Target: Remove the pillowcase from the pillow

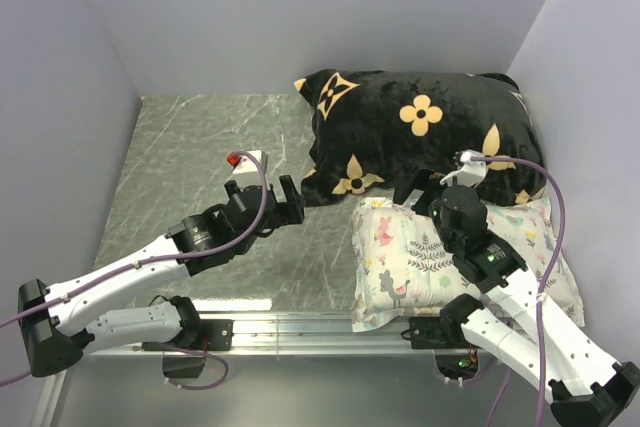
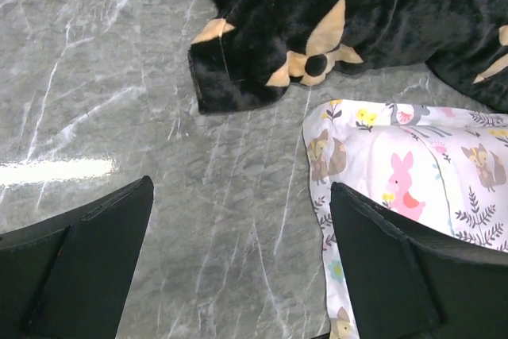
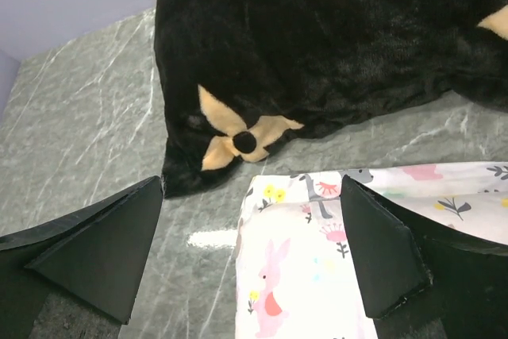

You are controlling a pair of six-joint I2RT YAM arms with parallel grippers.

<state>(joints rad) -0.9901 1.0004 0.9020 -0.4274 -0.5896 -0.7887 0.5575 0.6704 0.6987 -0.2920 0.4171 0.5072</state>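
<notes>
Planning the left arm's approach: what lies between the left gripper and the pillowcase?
Only bare table separates the left gripper from the pillowcase, shown in the left wrist view; the floral pillow lies alongside.

Free to pass over the bare grey surface (image 1: 190, 157) across the whole left half, near to far. Blocked at far right by the plump black pillowcase (image 1: 430, 137), reaching almost to the right wall (image 1: 600, 67). Blocked at near right by the floral pillow (image 1: 400, 257). Squeezed to a narrow strip of surface between those two. Bounded at left by the left wall (image 1: 60, 97).
</notes>
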